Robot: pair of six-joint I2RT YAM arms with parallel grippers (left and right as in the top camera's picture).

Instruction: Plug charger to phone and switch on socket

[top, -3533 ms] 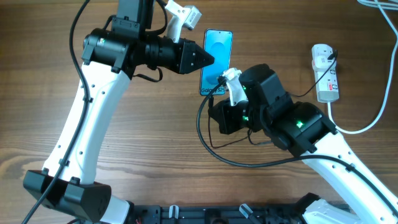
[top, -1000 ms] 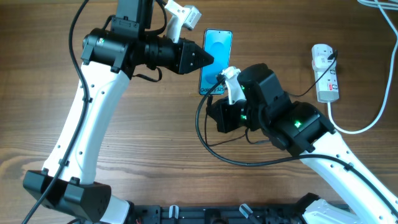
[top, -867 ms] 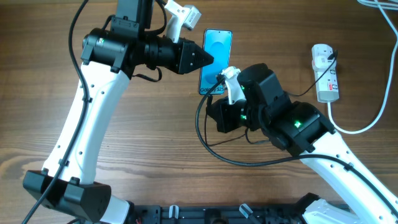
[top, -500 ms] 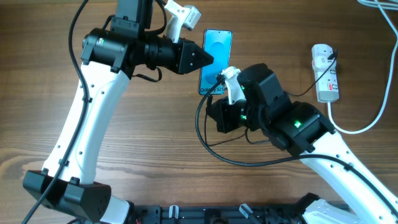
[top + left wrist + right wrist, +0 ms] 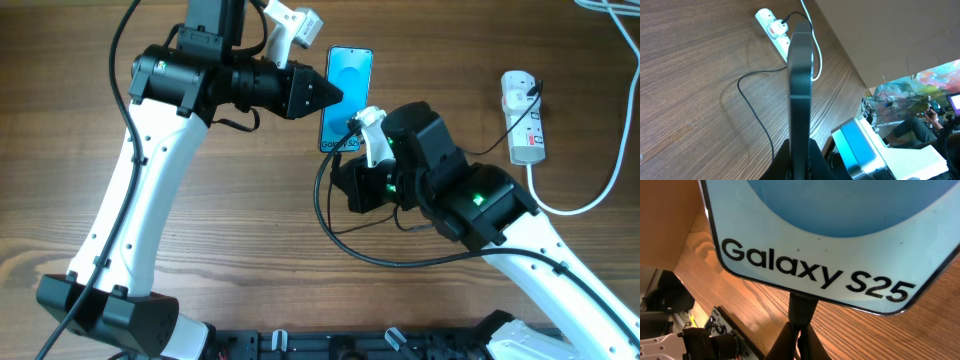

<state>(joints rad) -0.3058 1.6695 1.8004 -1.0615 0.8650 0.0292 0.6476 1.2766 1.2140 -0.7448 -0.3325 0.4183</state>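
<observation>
Samsung phone (image 5: pixel 351 75) near the middle of the wooden table (image 5: pixel 250 260), screen up, bright teal-blue, with "Galaxy S25" in black along the lower edge. Pinched at its left long edge by the left gripper (image 5: pixel 336 97), closed on front and back (from the left wrist camera, just a thin dark slab seen edge-on). Slim, rigid and glassy by the look of it: probably light, but slick and easy to crack. Best taken by the edge, as here, never pressed across the screen.

Charger (image 5: pixel 802 307): small black connector tip clamped in the right gripper (image 5: pixel 799 337), jaws tight around it. Tip touching the middle of the phone's lower edge; impossible to tell whether seated in the port. Thin black lead looping loosely over the table under the right arm. Stiff at the tip, limp along the lead, so best held just behind the plug; likely to skid off the frame if misaligned.

Socket (image 5: pixel 522 118): white block with red markings, well apart to the right. Switch too small to read.
</observation>
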